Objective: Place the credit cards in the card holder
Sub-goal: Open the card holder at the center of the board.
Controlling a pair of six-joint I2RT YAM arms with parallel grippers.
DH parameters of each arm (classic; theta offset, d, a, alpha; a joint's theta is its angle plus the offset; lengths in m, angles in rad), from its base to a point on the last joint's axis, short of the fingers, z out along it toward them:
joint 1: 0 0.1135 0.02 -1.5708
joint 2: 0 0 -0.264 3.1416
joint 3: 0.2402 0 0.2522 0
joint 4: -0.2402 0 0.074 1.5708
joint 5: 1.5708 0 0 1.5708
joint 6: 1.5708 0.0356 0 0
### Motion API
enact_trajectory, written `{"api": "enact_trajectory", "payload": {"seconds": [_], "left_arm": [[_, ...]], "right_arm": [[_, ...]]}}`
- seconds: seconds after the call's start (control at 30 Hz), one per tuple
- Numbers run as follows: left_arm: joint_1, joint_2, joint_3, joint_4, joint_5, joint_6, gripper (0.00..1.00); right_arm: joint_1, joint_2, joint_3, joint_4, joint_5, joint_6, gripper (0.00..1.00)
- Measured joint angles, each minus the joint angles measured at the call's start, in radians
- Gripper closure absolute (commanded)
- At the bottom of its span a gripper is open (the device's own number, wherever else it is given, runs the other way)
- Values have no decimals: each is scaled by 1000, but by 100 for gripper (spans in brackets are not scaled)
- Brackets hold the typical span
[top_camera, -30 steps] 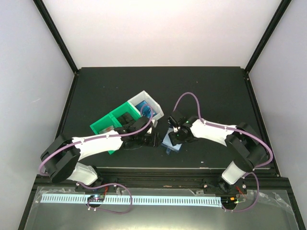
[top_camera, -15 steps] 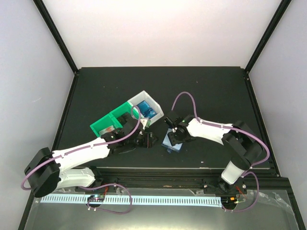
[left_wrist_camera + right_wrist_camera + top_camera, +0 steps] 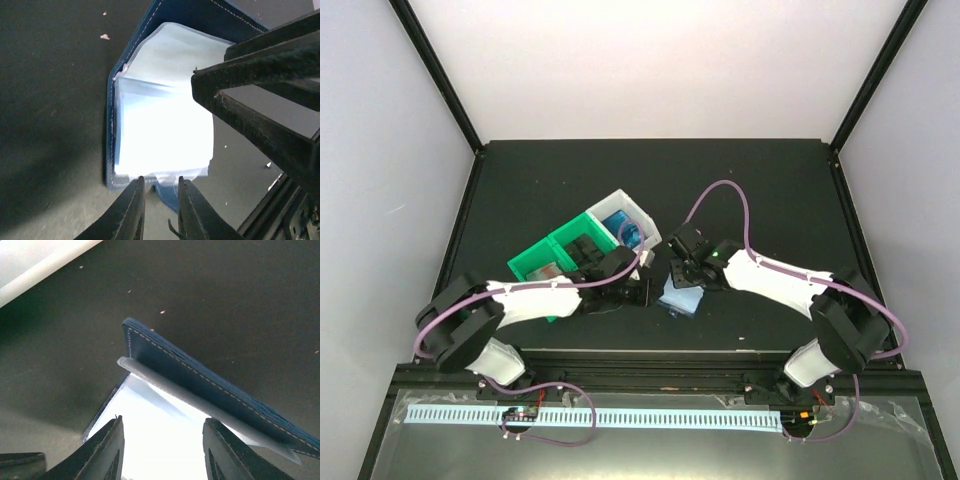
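Black tabletop (image 3: 770,190) below, I see my left gripper (image 3: 161,182) nearly closed at the edge of the open card holder (image 3: 680,298), whether it pinches I cannot tell, my right gripper (image 3: 162,421) partly open over the clear sleeves (image 3: 165,125), the holder lying at five o'clock of the white bin (image 3: 638,212).

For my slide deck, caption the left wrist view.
Left gripper poised at the open card holder's edge, clear sleeves exposed.
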Motion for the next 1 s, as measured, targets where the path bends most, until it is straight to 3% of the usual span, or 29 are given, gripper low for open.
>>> {"api": "enact_trajectory", "payload": {"seconds": [0.53,1.0], "left_arm": [[13,277,149,80,21,17,85],[40,309,141,69,22,25,86]], "right_arm": [[-19,121,12,40,141,-4,54],[-90,138,-64,105,82,10,47]]}}
